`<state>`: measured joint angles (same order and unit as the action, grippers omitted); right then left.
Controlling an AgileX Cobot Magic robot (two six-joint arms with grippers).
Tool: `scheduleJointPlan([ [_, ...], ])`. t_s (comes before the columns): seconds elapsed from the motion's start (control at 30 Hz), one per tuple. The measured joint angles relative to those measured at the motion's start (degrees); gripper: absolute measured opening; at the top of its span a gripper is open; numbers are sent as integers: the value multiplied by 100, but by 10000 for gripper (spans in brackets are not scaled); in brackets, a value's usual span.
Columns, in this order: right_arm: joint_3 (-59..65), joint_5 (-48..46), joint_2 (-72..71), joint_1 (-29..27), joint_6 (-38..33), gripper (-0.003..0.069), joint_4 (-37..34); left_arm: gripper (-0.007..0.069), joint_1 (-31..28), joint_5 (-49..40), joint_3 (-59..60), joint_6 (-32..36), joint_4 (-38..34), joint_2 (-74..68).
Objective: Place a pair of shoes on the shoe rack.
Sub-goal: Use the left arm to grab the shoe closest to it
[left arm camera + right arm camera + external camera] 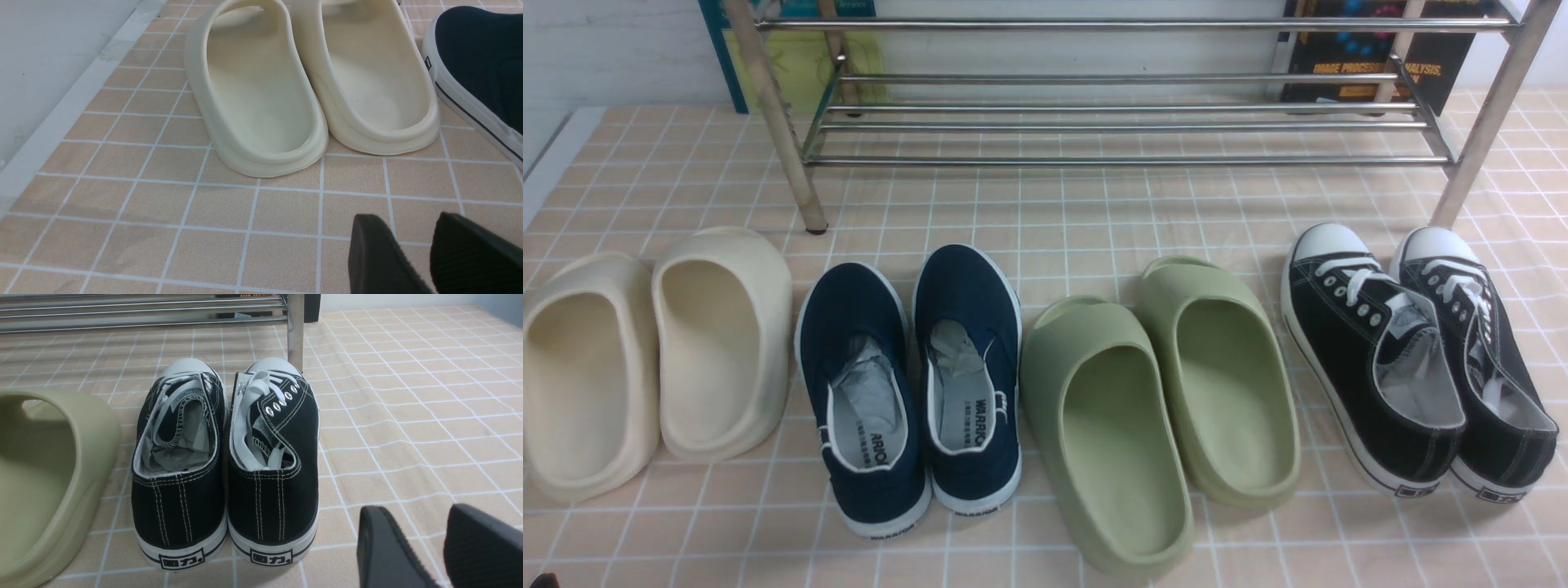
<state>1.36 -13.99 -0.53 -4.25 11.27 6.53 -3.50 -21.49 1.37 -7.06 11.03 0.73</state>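
Navy Slip-Ons Stand on Grid Floor Before Chrome Rack

The shoe rack (1127,161), shiny steel bars on slanted tubular legs, stands on a peach-beige surface (1062,196) ruled with a grid of pale lines. Behind the rack rises a whitish wall (1078,53), with a teal-and-yellow book (805,69) behind its left end and a black book (1347,69), its cover reading "IMAGE PROCESSING" in part, behind its right end.

Four pairs, eight shoes in all, line up in front of the rack. Two cream clogs (723,351) sit toward and beyond its left end. Next come two navy canvas slip-on sneakers (964,367), toes toward the rack, grey insoles lettered "WARRIOR". Two olive-green clogs (1123,433) stand before its middle, and two black lace-up canvas sneakers (1380,359) before its right end.

Both the left gripper (402,220) and the right gripper (416,512) have their fingertips apart, nothing between them.
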Motion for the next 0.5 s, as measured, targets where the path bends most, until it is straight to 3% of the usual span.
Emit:
scheduleJointPlan([
  [0.33,0,0,0,0,0,243,0,239,0,5,0,-5,200,0],
  [0.5,0,0,0,0,0,243,0,239,0,230,22,-432,-179,0],
])
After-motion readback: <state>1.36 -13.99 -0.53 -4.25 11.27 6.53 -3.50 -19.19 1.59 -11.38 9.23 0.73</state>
